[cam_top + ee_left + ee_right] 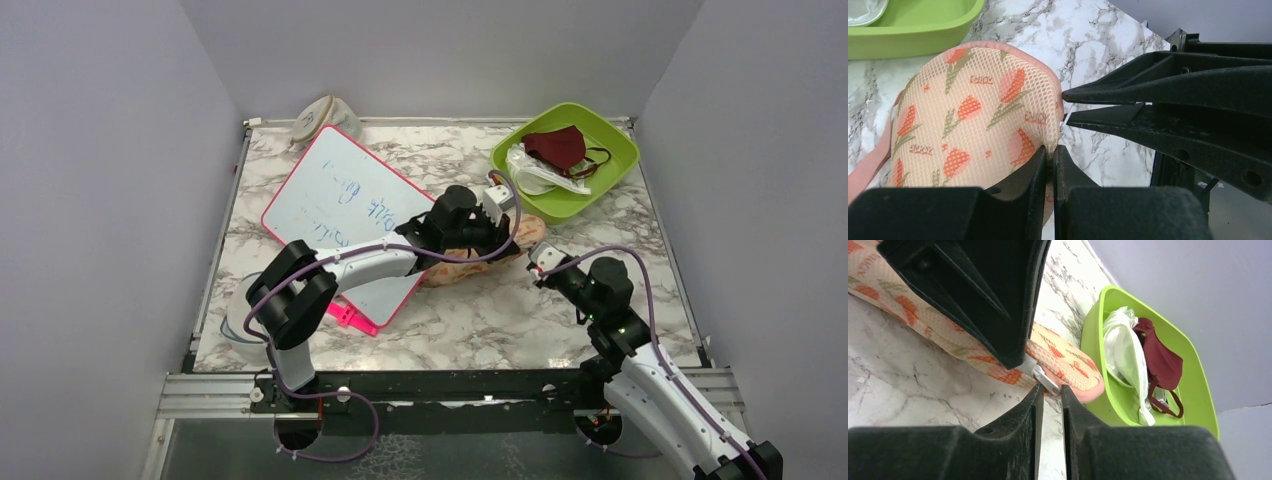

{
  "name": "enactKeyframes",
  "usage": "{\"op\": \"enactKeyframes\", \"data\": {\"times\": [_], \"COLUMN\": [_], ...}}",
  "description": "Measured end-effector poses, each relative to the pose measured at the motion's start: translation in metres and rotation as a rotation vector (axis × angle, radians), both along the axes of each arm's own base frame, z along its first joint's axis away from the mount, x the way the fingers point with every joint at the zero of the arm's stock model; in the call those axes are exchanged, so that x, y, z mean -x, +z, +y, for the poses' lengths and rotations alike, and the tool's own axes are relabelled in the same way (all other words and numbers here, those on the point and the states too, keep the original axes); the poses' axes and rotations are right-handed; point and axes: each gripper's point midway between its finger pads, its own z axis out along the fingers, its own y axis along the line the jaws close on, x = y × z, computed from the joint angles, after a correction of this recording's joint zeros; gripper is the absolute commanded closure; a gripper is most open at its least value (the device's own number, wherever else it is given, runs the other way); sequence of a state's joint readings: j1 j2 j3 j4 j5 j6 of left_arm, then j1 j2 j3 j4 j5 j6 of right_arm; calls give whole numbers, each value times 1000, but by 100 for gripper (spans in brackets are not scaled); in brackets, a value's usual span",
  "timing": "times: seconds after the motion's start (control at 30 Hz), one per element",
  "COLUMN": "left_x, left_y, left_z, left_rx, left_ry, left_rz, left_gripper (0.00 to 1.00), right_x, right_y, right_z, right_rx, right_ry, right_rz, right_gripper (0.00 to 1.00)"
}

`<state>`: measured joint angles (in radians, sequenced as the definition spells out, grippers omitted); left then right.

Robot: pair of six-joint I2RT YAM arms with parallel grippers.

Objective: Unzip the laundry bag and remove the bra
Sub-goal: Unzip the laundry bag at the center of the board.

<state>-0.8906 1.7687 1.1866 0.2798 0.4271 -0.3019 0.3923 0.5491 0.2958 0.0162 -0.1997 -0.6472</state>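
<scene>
Left end effector (1050, 156): clamped shut on the pink-edged rim of the peach, peanut-shaped padded fabric laundry bag (968, 115) with orange-red and green prints
Right end effector (1049, 392): jaws a slim gap apart, small metal zip pull (1040, 375) at their tips; whether it is gripped cannot be told
Laundry bag: held up over the white marble-patterned counter (480, 310) by the left end effector, the right one at its zip, one end just beside the lime-green plastic tray (1198, 390)
Tray: holds a maroon fabric face mask (1160, 355)

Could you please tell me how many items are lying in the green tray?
2 can be told apart in the green tray: a maroon mask at the far side, and a white bundle just left of it in the top view. Anything beneath them would be hidden.
</scene>
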Motion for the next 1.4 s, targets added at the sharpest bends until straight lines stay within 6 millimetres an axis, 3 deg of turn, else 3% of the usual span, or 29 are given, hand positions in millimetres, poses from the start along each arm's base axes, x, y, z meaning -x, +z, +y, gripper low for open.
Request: {"op": "enactKeyframes", "data": {"times": [0.37, 0.63, 0.87, 1.0, 1.1, 1.2, 1.4], "left_x": [2, 2, 2, 3, 2, 2, 3], "left_y": [-2, -2, -2, -3, -3, -4, -4], "left_z": [1, 1, 2, 2, 2, 2, 2], "left_rx": [-1, -1, -2, -4, -5, -7, -7], "left_ry": [-5, -6, -6, -6, -4, -4, -7], "left_rz": [22, 22, 23, 24, 24, 26, 27], "left_gripper": [100, 100, 100, 100, 100, 100, 100], "right_x": [-5, 0, 2, 3, 5, 6, 7], "right_y": [-2, 0, 3, 1, -1, -2, -7], "right_z": [0, 7, 11, 13, 15, 17, 17], "right_rx": [3, 3, 6, 10, 10, 8, 10], "right_ry": [-3, 44, 78, 89, 107, 121, 119], "right_rz": [-3, -21, -33, -31, -19, -18, -11], "right_gripper": [74, 86, 89, 97, 97, 90, 89]}}
